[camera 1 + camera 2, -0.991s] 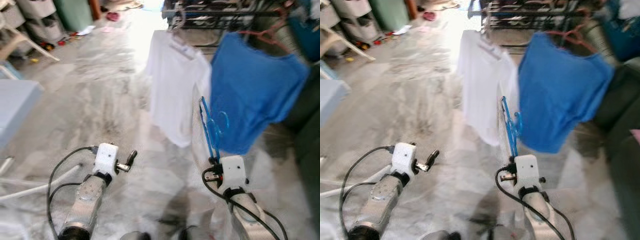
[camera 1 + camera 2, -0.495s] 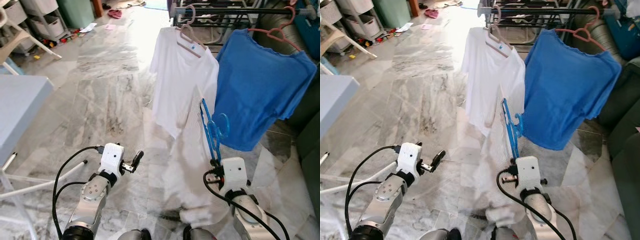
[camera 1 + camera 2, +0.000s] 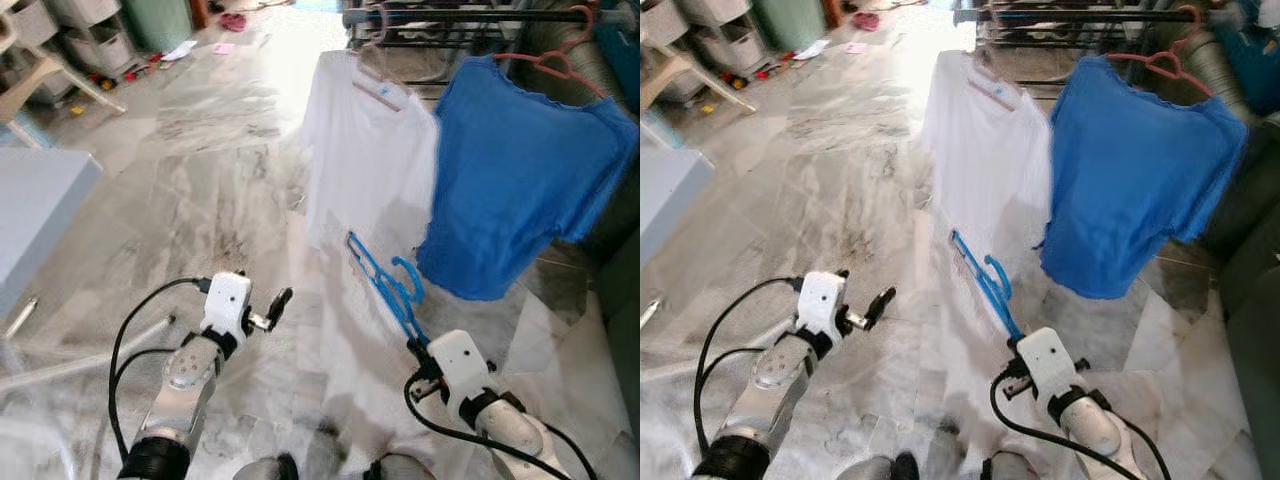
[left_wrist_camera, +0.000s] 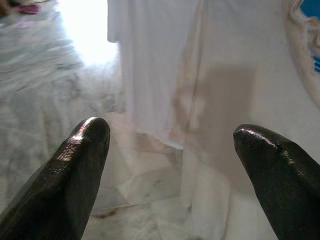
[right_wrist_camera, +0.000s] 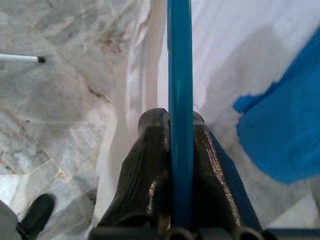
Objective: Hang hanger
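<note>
While we stand a little short of the drying rack, our head view shows our right gripper (image 3: 418,345) low on the right, clamped on the foot of a blue plastic hanger (image 3: 385,285) that leans up and to the left, a pale garment (image 3: 365,330) draped from it down to the marble floor (image 3: 200,180); behind it a white T-shirt (image 3: 365,165) and a blue T-shirt (image 3: 515,190) hang from the dark rail (image 3: 470,16), the blue one on a pink hanger (image 3: 560,62). We judge that we are in the carrying step, with the hook not yet near the rail, so the next move calls for stepping closer, raising the arm and turning the hook over a free stretch of bar. Our left gripper (image 3: 276,305) hovers on the left with nothing in it. Looking along the left wrist, its two black fingers (image 4: 75,165) stand wide apart, framing the white shirt (image 4: 150,60) and the pale garment (image 4: 235,100). Looking along the right wrist, the fingers (image 5: 150,165) press tight on either side of the blue hanger bar (image 5: 180,100), with the blue cloth (image 5: 280,130) beyond. We can read no brand, label or writing anywhere; a small light tag on the white shirt's hanger is too small to tell.
</note>
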Available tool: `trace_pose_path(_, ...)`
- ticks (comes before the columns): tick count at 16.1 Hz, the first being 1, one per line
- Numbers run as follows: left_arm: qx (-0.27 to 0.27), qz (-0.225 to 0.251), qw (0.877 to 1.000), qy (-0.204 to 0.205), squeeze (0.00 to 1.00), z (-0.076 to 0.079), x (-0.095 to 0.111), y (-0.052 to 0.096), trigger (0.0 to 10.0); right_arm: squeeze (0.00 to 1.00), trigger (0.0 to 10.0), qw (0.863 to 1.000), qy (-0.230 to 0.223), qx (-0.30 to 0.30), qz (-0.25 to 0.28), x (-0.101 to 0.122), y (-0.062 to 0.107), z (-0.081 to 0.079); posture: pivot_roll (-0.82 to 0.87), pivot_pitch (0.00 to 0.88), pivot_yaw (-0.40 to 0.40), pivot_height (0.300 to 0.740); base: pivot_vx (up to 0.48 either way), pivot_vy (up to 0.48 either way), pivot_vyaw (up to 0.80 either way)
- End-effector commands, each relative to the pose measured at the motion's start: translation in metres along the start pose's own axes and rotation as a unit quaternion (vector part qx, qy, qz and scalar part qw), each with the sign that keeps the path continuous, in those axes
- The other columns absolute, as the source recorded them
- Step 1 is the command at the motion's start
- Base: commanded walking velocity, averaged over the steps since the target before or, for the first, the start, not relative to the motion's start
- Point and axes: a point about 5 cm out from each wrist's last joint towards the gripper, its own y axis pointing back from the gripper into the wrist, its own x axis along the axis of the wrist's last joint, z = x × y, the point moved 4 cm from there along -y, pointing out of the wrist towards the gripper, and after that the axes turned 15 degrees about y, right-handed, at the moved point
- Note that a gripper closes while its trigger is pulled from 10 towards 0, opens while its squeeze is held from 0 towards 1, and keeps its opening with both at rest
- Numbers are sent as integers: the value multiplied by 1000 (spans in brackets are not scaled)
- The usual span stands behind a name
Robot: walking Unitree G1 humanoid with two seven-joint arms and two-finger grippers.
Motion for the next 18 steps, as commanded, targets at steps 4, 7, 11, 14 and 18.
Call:
trace_pose_path(4,12,-12,1000,4,0,-6,-8,5,10000,0,10000,999,4,10,36,17,-3,-3,-137,188,73,740,0,-208,778)
trace_pose_path(7,13,-16,1000,3,0,-5,-12,7,10000,0,10000,999,13,18,40,17,-3,-4,-136,189,64,740,0,-269,781)
trace_pose_path(11,15,-17,1000,5,0,-3,-14,7,10000,0,10000,999,19,26,43,19,-4,-7,-136,189,58,740,0,-265,781)
trace_pose_path(14,15,-20,1000,6,0,-2,-18,9,10000,0,10000,998,26,35,49,21,-5,-10,-138,190,56,740,0,-268,781)
trace_pose_path(18,12,-22,1000,7,0,1,-20,9,10000,0,10000,997,30,40,53,23,-5,-12,-142,193,56,740,0,-265,781)
